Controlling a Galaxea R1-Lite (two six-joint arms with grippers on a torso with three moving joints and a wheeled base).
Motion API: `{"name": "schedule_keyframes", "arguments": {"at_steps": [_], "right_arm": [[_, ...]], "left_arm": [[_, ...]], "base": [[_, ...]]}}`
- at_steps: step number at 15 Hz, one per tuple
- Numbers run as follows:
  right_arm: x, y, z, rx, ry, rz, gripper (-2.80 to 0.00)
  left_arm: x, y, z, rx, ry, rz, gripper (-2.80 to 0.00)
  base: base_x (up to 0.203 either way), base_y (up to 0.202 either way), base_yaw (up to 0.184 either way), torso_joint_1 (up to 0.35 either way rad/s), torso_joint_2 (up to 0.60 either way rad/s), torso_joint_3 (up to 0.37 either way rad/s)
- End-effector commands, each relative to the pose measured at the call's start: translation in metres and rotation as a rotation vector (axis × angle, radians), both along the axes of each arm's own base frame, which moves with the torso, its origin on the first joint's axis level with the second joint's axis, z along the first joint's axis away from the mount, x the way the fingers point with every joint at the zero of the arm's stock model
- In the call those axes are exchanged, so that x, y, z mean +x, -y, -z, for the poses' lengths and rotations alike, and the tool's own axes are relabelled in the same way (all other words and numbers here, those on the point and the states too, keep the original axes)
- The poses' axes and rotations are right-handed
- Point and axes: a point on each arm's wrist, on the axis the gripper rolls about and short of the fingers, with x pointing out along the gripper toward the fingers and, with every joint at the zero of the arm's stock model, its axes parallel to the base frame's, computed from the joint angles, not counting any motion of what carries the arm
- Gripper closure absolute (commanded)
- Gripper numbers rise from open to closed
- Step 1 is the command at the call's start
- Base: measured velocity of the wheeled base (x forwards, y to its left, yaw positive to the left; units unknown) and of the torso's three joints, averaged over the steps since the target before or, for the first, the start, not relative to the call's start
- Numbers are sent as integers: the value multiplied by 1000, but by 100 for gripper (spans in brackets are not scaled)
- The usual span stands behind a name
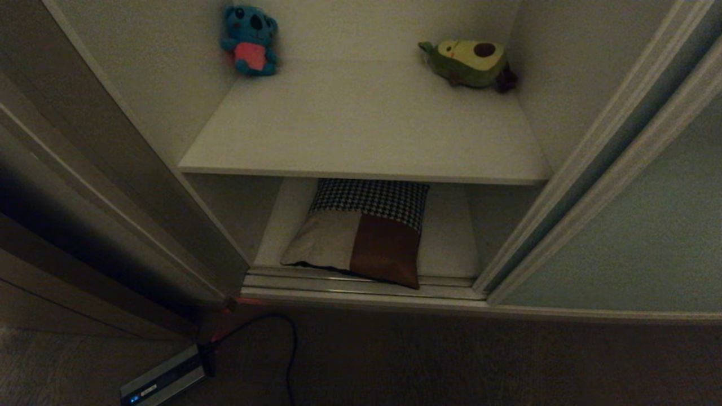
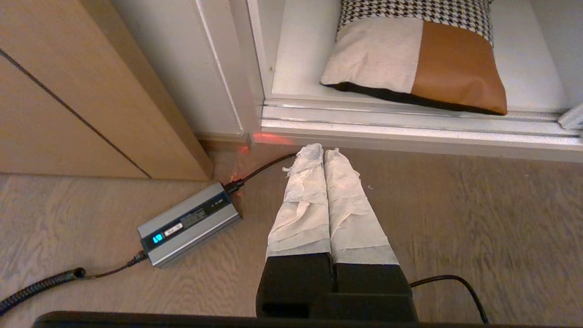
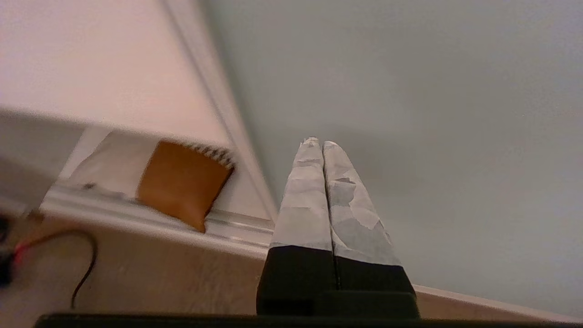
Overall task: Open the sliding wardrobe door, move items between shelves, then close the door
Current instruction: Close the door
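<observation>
The cushion [image 1: 366,231], patched in beige, rust-brown and black-and-white houndstooth, lies on the bottom shelf [image 1: 448,237] of the wardrobe, its houndstooth part tucked back under the shelf above and its brown corner reaching out over the metal floor track [image 1: 338,283] at the front. The upper shelf [image 1: 366,129] runs the full width of the compartment and carries two plush toys at the back: a blue bear [image 1: 250,40] in the left corner and an avocado toy [image 1: 468,62] lying on its side near the right wall. The sliding wardrobe door [image 1: 637,225], a pale grey-green panel with a light edge strip, stands pushed to the right, leaving the compartment open. The right gripper [image 3: 322,143] is pressed shut with nothing between its tape-wrapped fingers [image 3: 305,200] and points at the face of that door, low down and to the right of the cushion. The left gripper [image 2: 322,148] is likewise closed tight and empty, hanging over the wooden floor [image 2: 455,218] just in front of the track, left of the cushion. On the floor beside it lies a silver power brick [image 2: 189,223] with a black cable [image 2: 259,171] running off toward the wardrobe corner.
</observation>
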Motion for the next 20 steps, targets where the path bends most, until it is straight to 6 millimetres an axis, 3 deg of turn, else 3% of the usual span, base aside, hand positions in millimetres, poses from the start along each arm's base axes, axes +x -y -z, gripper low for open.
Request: {"name": "schedule_keyframes", "arguments": {"at_steps": [1, 5, 10, 20], "right_arm": [[-17, -11, -2, -18, 33, -25, 0], [-46, -29, 10, -31, 44, -79, 0], [-65, -47, 33, -22, -23, -210, 0], [-68, -57, 46, -31, -74, 1, 0]], "left_arm": [[0, 0, 0, 0, -1, 0, 0], [0, 0, 0, 0, 0, 0, 0], [0, 0, 0, 0, 0, 0, 0], [0, 0, 0, 0, -1, 0, 0]], "base": [[0, 0, 0, 0, 0, 0], [0, 0, 0, 0, 0, 0], [0, 0, 0, 0, 0, 0], [0, 0, 0, 0, 0, 0]]}}
